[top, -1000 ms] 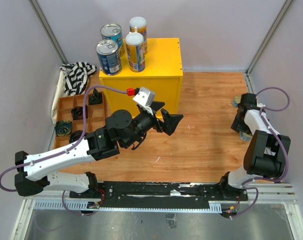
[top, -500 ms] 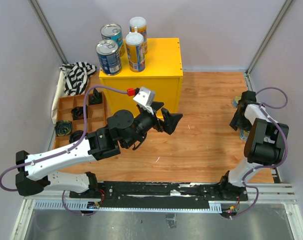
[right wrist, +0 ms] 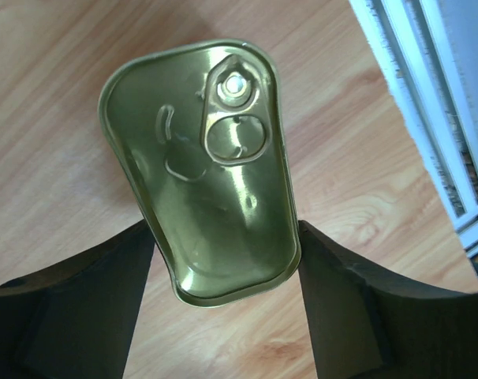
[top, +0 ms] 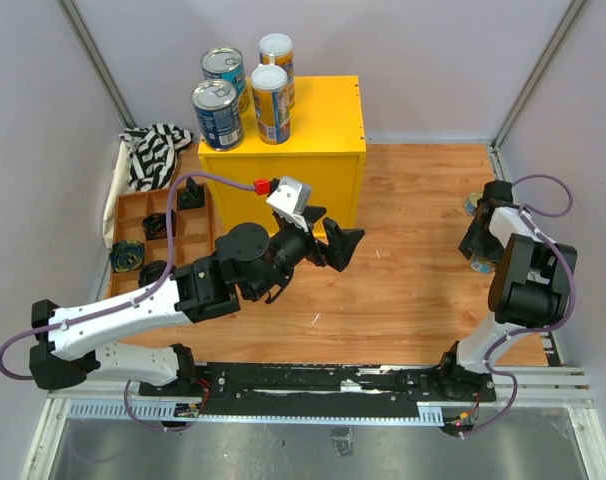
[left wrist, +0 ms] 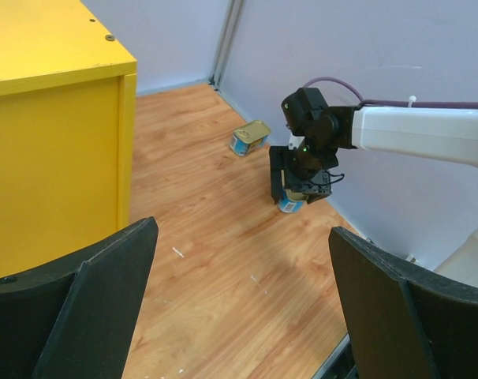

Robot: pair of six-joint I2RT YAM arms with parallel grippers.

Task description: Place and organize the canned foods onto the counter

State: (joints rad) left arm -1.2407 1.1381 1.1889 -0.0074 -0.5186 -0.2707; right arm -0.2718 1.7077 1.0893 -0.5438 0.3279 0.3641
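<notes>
Two wide blue cans (top: 217,113) (top: 223,72) and two slim white-lidded cans (top: 270,103) (top: 276,55) stand on the yellow counter (top: 308,135). A flat gold tin (right wrist: 199,166) lies on the wooden floor at the right wall. My right gripper (right wrist: 225,229) reaches down over it, a finger touching each long side. The left wrist view shows that gripper (left wrist: 298,185) on the tin (left wrist: 293,204), with a second gold tin (left wrist: 251,136) lying behind it. My left gripper (left wrist: 243,300) hangs open and empty beside the counter's front (left wrist: 57,166).
A brown compartment tray (top: 133,215) with small black objects sits left of the counter, with a striped cloth (top: 155,152) behind it. The enclosure wall and its metal rail (right wrist: 428,118) run close along the right of the gripped tin.
The right gripper's fingers have closed in on the gold tin's sides, and the right arm has shifted a little. The left arm has barely moved.
</notes>
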